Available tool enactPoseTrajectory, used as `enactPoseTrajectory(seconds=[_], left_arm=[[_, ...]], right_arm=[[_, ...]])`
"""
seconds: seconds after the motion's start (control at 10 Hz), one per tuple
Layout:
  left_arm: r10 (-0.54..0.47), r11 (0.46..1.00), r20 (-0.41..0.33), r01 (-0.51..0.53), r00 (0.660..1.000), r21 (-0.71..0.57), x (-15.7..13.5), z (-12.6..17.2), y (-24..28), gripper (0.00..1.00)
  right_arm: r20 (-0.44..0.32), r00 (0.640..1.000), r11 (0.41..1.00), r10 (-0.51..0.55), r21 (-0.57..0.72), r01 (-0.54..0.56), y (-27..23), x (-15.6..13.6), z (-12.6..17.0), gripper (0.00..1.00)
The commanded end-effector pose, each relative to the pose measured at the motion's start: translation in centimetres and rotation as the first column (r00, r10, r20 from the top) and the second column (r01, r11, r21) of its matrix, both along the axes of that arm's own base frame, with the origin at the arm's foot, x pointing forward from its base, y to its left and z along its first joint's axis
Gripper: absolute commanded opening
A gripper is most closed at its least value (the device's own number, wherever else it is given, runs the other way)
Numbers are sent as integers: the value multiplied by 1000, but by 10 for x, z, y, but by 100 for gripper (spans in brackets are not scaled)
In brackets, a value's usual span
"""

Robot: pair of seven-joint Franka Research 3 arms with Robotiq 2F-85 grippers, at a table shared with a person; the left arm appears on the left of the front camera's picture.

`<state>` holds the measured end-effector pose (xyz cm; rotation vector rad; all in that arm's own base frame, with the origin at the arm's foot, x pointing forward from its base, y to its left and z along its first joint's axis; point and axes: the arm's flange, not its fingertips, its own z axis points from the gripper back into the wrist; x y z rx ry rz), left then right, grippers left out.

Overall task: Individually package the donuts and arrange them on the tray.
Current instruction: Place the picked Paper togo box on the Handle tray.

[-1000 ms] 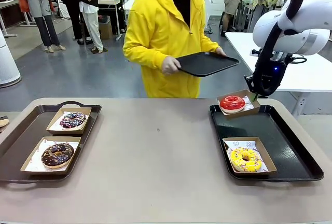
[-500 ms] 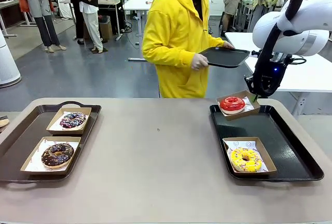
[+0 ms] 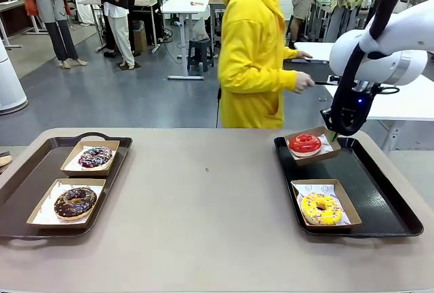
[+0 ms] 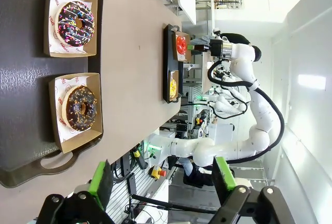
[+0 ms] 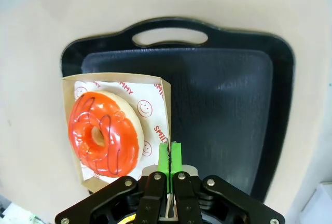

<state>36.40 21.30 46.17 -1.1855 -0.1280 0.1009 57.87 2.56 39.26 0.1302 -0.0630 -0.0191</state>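
My right gripper (image 3: 335,133) is shut on the side wall of a cardboard box (image 3: 325,152) that holds the glossy red donut (image 3: 305,144). The box hangs tilted over the far left corner of the right black tray (image 3: 380,191). From the right wrist, the gripper (image 5: 169,154) pinches the box wall (image 5: 165,94) beside the red donut (image 5: 106,133). The yellow donut (image 3: 321,208) lies boxed near the tray's front. On the left tray (image 3: 27,178) sit the purple donut (image 3: 95,157) and the chocolate donut (image 3: 74,202), both boxed. High above them, my left gripper (image 4: 162,180) is open.
A person in a yellow hoodie (image 3: 254,55) stands at the table's far side, turned away toward a white table (image 3: 400,96). Bare tabletop (image 3: 203,198) lies between the two trays. The left wrist view also shows the purple donut (image 4: 76,24) and chocolate donut (image 4: 79,107).
The person has turned away to the right with the spare black tray. My right gripper has brought the red donut's box slightly lower and nearer over the tray corner. The left gripper stays open.
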Motion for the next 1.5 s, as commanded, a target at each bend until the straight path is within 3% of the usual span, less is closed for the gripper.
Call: enactPoseTrajectory(seconds=[0.0,0.5,0.7,0.8,0.9,1.0,1.1,1.2,1.3,1.4], left_arm=[[-2,1000,4,2,1000,18,-4,1,1,100],[-2,1000,4,2,1000,18,-4,1,1,100],[-2,1000,4,2,1000,18,-4,1,1,100],[-2,1000,4,2,1000,18,-4,1,1,100],[-2,1000,4,2,1000,18,-4,1,1,100],[-2,1000,4,2,1000,18,-4,1,1,100],[-2,1000,4,2,1000,18,-4,1,1,100],[-2,1000,4,2,1000,18,-4,1,1,100],[-2,1000,4,2,1000,18,-4,1,1,100],[-2,1000,4,2,1000,18,-4,1,1,100]], right_arm=[[23,1000,999,-17,-32,18,6,5,-12,1],[21,999,998,-49,-33,50,8,16,-36,1],[26,1000,1000,-6,-18,7,8,14,-37,5],[37,999,1000,-6,-19,7,8,11,-34,21],[38,999,1000,-8,-19,9,7,10,-32,25],[41,999,1000,-4,-18,5,6,8,-30,41],[44,999,1000,-6,-17,7,5,8,-29,45],[42,999,1000,-7,-18,8,4,8,-28,61],[42,999,1000,-7,-18,8,4,9,-28,65],[40,999,1000,-4,-18,5,4,9,-28,81]])
